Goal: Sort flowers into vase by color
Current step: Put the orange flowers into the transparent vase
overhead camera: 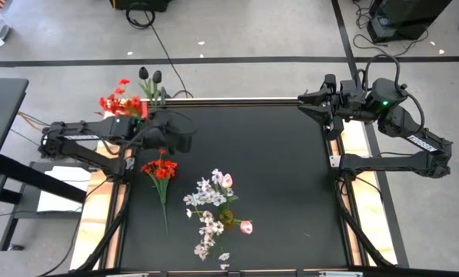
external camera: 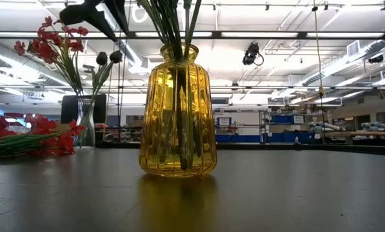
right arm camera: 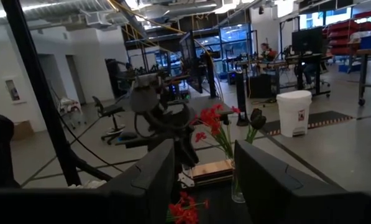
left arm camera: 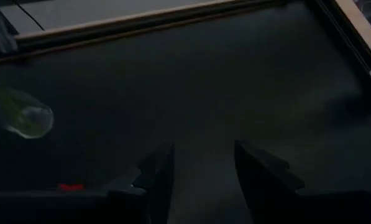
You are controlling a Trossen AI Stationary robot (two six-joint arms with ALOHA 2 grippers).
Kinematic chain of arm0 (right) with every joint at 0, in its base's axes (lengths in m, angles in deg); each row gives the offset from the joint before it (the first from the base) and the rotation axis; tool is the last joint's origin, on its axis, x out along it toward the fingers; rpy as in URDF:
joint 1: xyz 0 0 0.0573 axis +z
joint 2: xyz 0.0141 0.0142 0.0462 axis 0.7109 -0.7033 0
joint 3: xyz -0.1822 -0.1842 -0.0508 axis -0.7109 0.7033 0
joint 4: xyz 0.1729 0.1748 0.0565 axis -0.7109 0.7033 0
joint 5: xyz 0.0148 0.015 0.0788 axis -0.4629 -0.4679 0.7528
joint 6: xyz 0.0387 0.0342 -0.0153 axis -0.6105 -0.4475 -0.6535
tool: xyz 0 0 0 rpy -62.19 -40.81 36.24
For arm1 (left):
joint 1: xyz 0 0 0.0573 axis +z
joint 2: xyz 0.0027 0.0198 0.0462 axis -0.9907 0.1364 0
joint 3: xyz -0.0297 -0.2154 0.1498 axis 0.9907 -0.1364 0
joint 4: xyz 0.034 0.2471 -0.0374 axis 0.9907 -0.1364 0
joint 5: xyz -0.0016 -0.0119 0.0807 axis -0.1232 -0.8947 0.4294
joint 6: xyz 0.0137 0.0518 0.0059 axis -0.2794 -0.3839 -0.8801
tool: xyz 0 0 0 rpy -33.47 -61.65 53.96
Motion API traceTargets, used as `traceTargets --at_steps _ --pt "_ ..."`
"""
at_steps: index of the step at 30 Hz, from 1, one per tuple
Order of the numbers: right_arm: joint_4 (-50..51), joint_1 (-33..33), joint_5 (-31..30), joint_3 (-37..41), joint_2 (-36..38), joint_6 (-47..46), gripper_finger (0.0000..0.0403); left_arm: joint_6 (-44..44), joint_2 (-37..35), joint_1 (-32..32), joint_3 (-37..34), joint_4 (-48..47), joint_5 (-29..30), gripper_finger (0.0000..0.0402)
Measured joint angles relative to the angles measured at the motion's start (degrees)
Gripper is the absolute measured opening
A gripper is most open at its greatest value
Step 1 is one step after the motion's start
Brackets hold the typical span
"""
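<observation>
Left tool [overhead camera: 184, 140] hovers released and empty near the surface's far-left corner, just above the loose red flowers [overhead camera: 161, 168] lying by the left edge. Right tool [right arm camera: 204, 171] waits spread at the far-right corner, holding nothing. White-lilac sprays [overhead camera: 207, 196] and pink buds [overhead camera: 246, 226] stand in the yellow vase [external camera: 178, 116] toward the near edge; a clear vase [external camera: 85, 122] at the far-left corner holds red blossoms. Best to descend squarely over the red stems, pinch them low, then lift upright. The name TROSSEN shows on the right arm
</observation>
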Motion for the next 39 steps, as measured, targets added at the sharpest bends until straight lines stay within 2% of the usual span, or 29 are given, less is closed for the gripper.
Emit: traceTargets --at_steps 3,10,16,19,25,30,34,39 --pt "0.0 0.0 0.0 0.0 0.0 0.0 0.0176 2.7 1.6 -2.1 0.0 -1.1 -0.1 0.0171" --pt "0.0 0.0 0.0 0.0 0.0 0.0 0.0176 13.4 5.7 -4.4 0.0 -13.2 -2.4 0.0171" --pt "0.0 0.0 0.0 0.0 0.0 0.0 0.0176 20.1 8.4 -4.4 -0.1 -15.0 -6.0 0.0172" --pt "0.0 0.0 0.0 0.0 0.0 0.0 0.0176 24.3 8.7 -4.4 -4.1 -14.4 -8.6 0.0177" --pt "0.0 0.0 0.0 0.0 0.0 0.0 0.0176 34.4 7.8 -6.0 -17.3 -8.5 -19.3 0.0232" --pt "0.0 0.0 0.0 0.0 0.0 0.0 0.0176 41.6 5.4 -9.2 -25.5 2.8 -23.8 0.0292" --pt "0.0 0.0 0.0 0.0 0.0 0.0 0.0176 45.5 4.7 -11.3 -29.3 5.3 -27.6 0.0325" --pt "0.0 0.0 0.0 0.0 0.0 0.0 0.0176 48.9 4.7 -13.0 -31.6 5.2 -29.9 0.0333"
